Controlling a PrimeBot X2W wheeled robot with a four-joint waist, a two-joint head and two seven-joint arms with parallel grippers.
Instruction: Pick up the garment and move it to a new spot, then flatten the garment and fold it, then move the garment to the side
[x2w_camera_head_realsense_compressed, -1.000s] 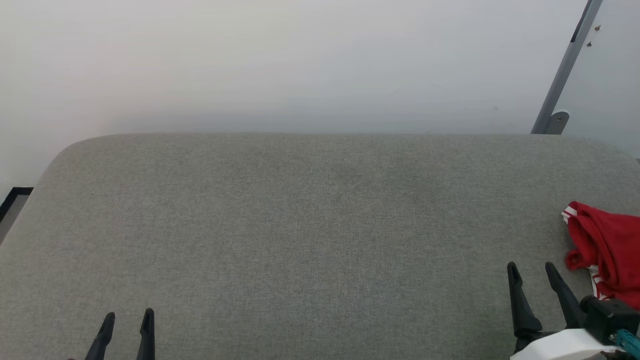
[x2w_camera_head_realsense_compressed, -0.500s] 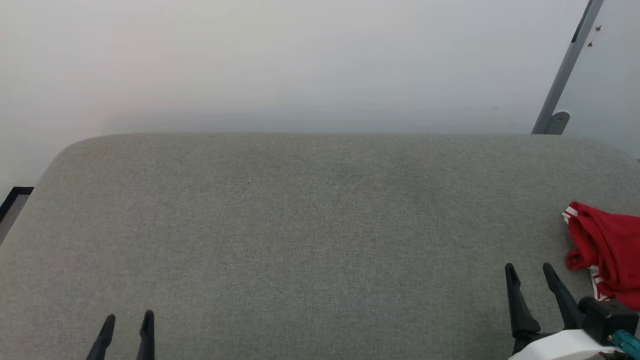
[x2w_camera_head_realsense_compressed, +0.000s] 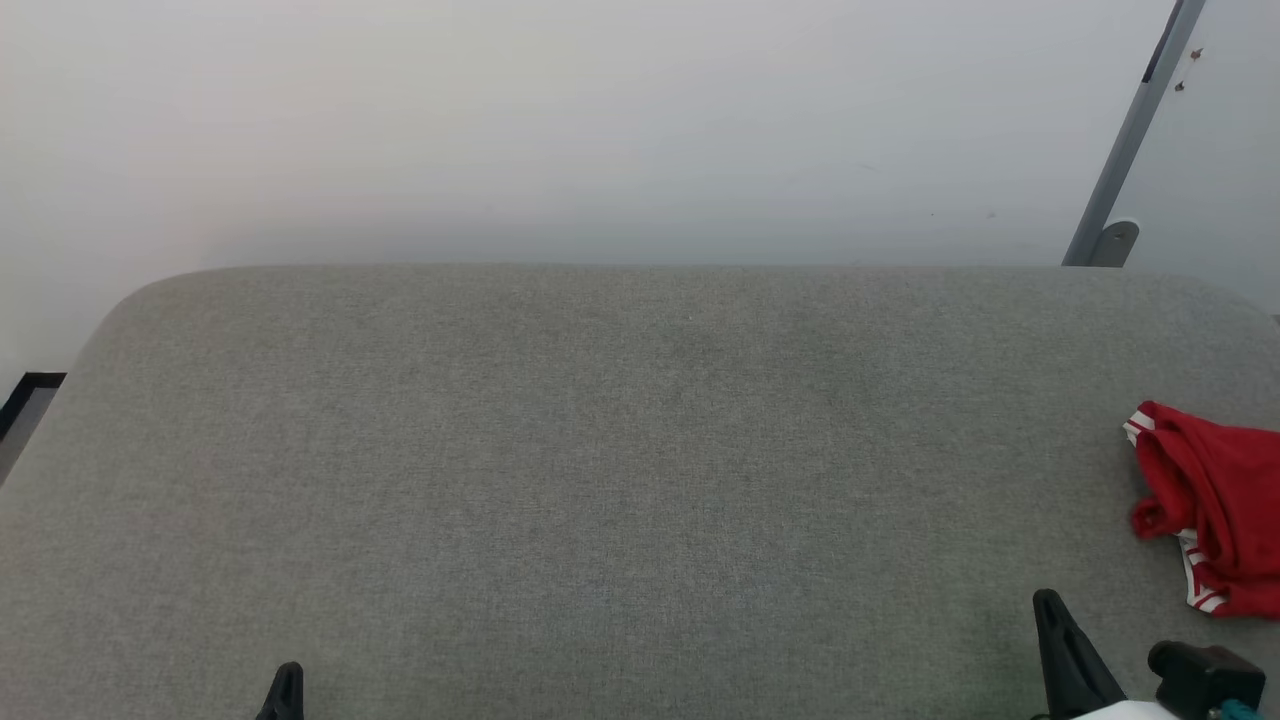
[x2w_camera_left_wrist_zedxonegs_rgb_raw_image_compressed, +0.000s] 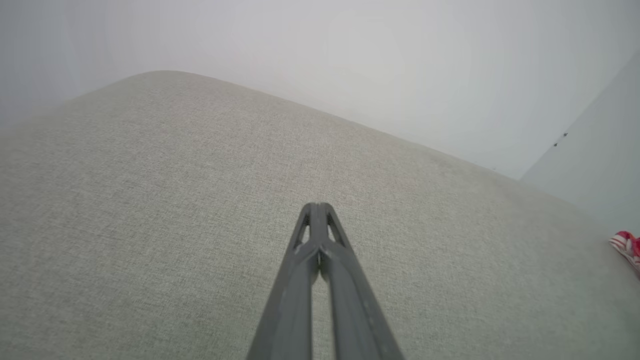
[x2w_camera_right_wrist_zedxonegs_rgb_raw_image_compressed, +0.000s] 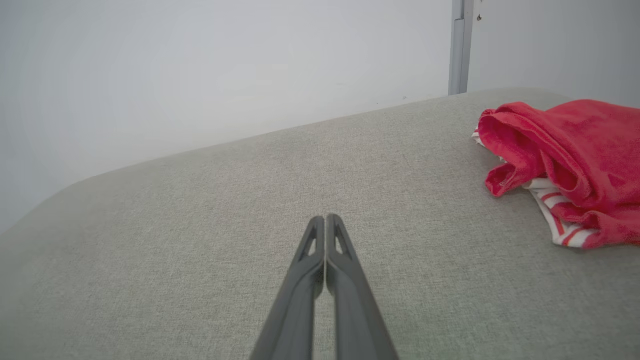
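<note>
A grey fabric-covered desk (x2w_camera_head_realsense_compressed: 600, 480) stands against a pale wall (x2w_camera_head_realsense_compressed: 600, 130), with a grey post (x2w_camera_head_realsense_compressed: 1125, 150) at far right. The red shirt (x2w_camera_head_realsense_compressed: 1215, 500) lies crumpled at the desk's right edge. Right tool (x2w_camera_right_wrist_zedxonegs_rgb_raw_image_compressed: 325, 217): fingers pressed together, empty, near the shirt but apart from it. Left tool (x2w_camera_left_wrist_zedxonegs_rgb_raw_image_compressed: 317, 205): fingers together, empty, well apart from the shirt. The right wrist view gives the shirt's folds and striped trim plainly; the left wrist view catches a sliver at its right margin.

A crumpled red T-shirt with striped trim (x2w_camera_head_realsense_compressed: 1218, 490) lies at the frame's right edge on a grey woven-fabric surface (x2w_camera_head_realsense_compressed: 600, 450).
</note>
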